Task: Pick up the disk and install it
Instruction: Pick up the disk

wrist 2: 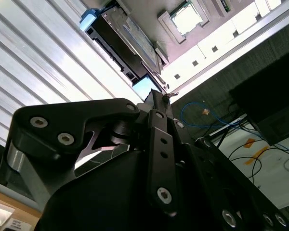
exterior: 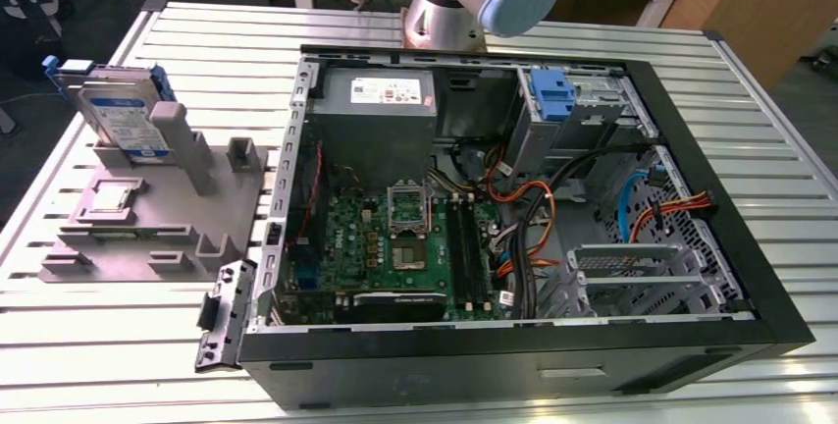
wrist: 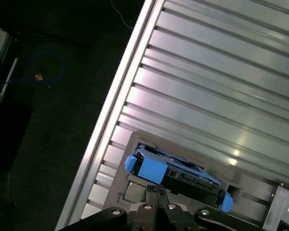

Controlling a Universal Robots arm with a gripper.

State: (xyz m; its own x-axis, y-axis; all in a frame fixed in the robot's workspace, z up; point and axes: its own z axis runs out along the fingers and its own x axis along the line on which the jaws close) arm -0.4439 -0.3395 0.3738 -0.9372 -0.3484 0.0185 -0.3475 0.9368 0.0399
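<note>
- We see the disk (exterior: 122, 115) standing in the stand (exterior: 157, 223) on the desk (exterior: 118, 345).
- Our gripper (wrist: 155, 192) is clenched on nothing, close above the disk.

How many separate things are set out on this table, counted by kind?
Disk: 1
Grey stand: 1
Square chip on the stand: 1
Open computer case: 1
Memory stick in the stand: 1
Total: 5
</note>
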